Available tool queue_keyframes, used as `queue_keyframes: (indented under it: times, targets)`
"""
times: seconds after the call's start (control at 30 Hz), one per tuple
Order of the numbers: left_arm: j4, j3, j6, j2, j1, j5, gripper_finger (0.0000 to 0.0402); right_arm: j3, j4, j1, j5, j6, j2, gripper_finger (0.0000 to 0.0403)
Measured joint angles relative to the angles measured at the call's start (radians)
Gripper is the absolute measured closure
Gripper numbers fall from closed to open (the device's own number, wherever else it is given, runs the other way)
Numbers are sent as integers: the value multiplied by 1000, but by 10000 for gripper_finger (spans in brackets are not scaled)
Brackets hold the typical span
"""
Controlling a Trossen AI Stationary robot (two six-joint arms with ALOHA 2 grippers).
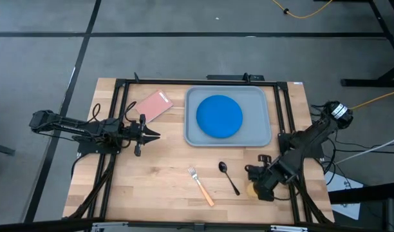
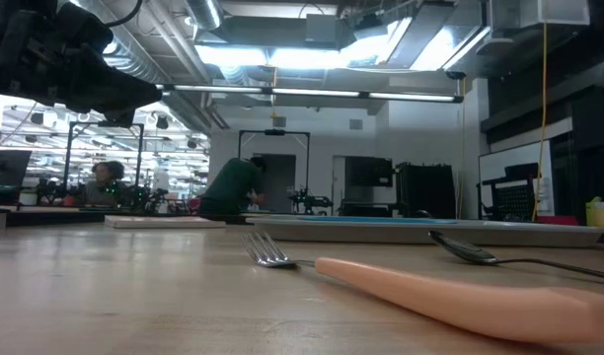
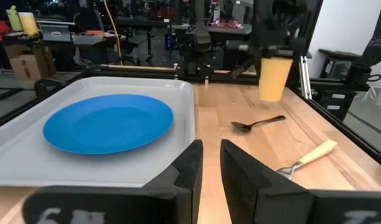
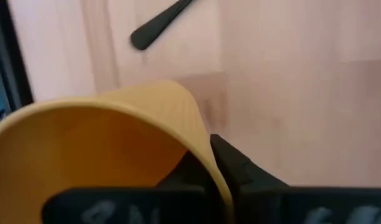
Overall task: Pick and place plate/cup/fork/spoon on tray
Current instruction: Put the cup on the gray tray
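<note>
A fork is lying on a wooden tabletop close to the camera, its metal tines pointing left and its tan handle stretching toward the right edge. Behind it, a black spoon is resting bowl-left. Farther back, the low rim of a grey-blue tray is spanning the table. A dark robot arm is hanging at upper left. In the room beyond, a person is bending over.

Pale wood-plank table, glossy plate, fork probably metal-tined, plastic-handled.
</note>
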Motion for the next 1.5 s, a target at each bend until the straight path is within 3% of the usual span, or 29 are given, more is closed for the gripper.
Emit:
queue_keyframes:
  times: [0.07,0.17,0.3,0.4,0.5,0.57,0.73,1.0,1.27,1.37,1.5]
  targets:
    - [0,0,0,0,0,0,353,79,-114,-37,15,-34,0,398]
    - [0,0,1,0,0,0,353,226,-355,-79,169,-67,0,399]
    - [0,0,2,0,0,0,353,406,-610,-127,613,-67,-1,400]
    - [0,0,24,0,0,0,353,494,-683,-177,952,-6,-3,401]
    - [0,0,47,0,0,0,353,528,-668,-255,1154,6,-28,401]
    - [0,0,59,0,0,0,353,533,-678,-332,1217,33,-48,401]
    - [-5,0,60,0,0,0,353,502,-682,-594,1095,59,-116,402]
    - [-21,0,62,0,0,0,353,351,-632,-1053,747,-111,-163,402]
    - [-20,0,61,0,0,0,353,105,-61,-1365,384,-540,-161,402]
    - [-20,0,61,0,0,0,353,35,55,-1468,293,-568,-161,402]
    - [-20,0,61,0,0,0,353,-40,72,-1569,172,-542,-161,402]
